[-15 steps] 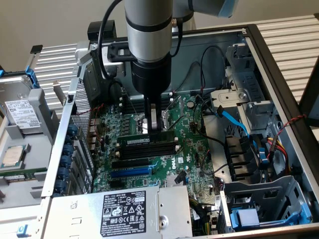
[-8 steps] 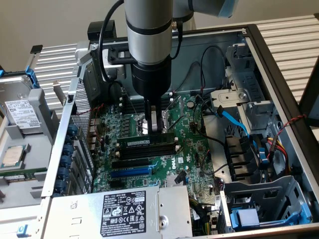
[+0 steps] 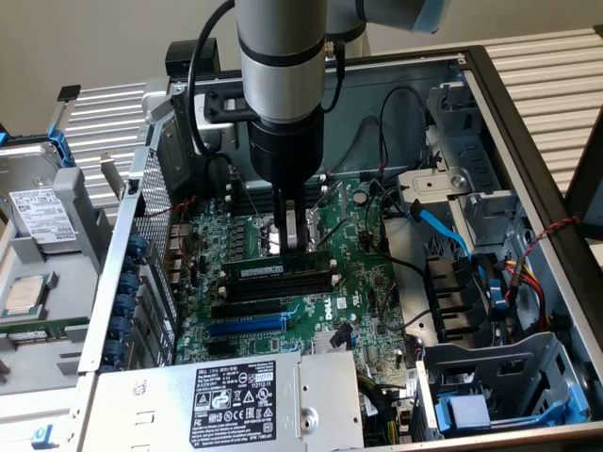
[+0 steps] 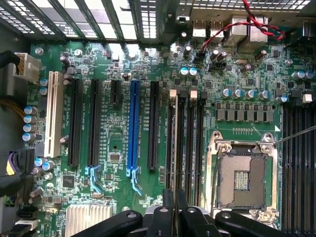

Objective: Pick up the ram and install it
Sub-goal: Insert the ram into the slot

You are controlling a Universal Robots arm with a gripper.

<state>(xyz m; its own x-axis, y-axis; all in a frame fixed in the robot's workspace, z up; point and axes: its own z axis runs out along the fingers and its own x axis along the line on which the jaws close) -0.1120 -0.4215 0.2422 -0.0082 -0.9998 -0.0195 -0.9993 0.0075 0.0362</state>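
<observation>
ram stands on edge along the row of black memory slots, labelled face toward the exterior camera. it lies between the blue slot and the cpu socket. how deep it sits in a slot: cannot tell.

tool is straight above the ram at about mid-length, hanging from the arm, which drops vertically into the open case. in the wrist view the ram reads as one thin line running away from the tool, its far end beside a pale latch. bare slots just beside it.

around: blue slot and a white slot further off across the board. red and black wires by the rear ports. labelled power supply at the case's near edge, blue cable on the exterior view's right. a black cable loops down beside the arm.

tool fingers pressed together on the ram's two faces, pinching its upper edge.
</observation>
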